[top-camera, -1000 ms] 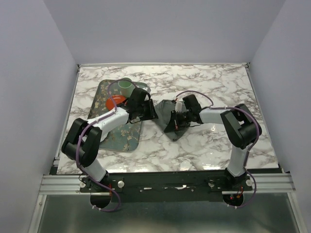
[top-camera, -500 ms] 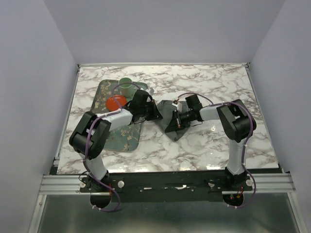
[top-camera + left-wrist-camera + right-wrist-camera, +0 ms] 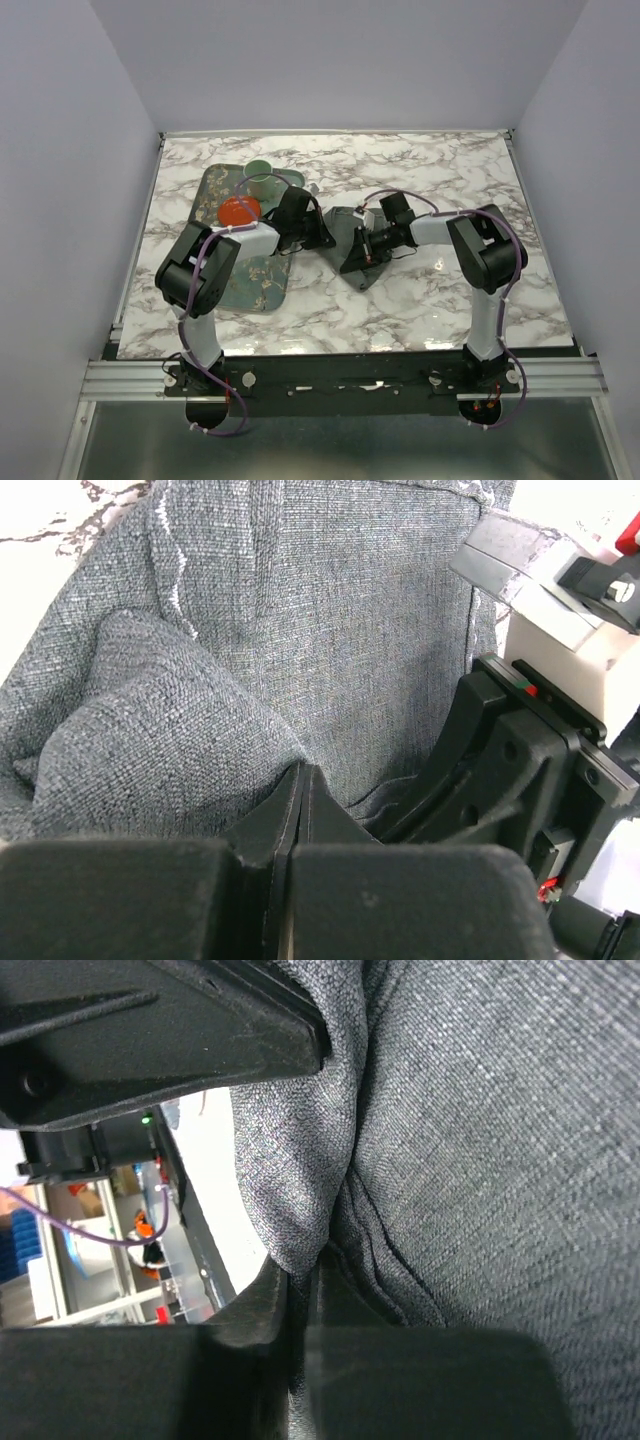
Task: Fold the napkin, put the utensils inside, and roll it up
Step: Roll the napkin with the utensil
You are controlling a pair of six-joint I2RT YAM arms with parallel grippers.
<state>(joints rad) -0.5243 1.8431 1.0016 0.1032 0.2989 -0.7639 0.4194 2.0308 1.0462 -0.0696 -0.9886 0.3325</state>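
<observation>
Surface: marble-look table (image 3: 430, 300), white with grey veining and a slight sheen, boxed in by plain pale lilac walls (image 3: 330, 60).
Napkin: the napkin (image 3: 358, 272) lay near the middle of the table, just right of the tray, folded into a rough dark triangle with its point toward the arm bases (mostly flat).
Napkin texture: up close it was a coarse grey weave, soft and matte, with a stitched hem running along one edge and a plump fold bulging up beside the left fingers.
Left gripper: and the left gripper (image 3: 300, 777) was down at the cloth's left side, its black angular fingers pressed tight together with the fold of cloth meeting the seam between the tips; it looked like a pinch on the napkin.
Right gripper: the right gripper (image 3: 300, 1272) came in from the other side, nearly facing the left one, jaws almost together with a crease of grey cloth drawn in between them (a clear nip on the fabric).
Gap between grippers: close, with only bunched cloth between them.
Tray: a green rectangular tray (image 3: 255, 285) with rounded corners and a floral print sat on the table's left, partly under the left arm.
On the tray: a glossy red-orange round bowl (image 3: 238, 211) and, beyond it, a pale green cup (image 3: 259, 172).
</observation>
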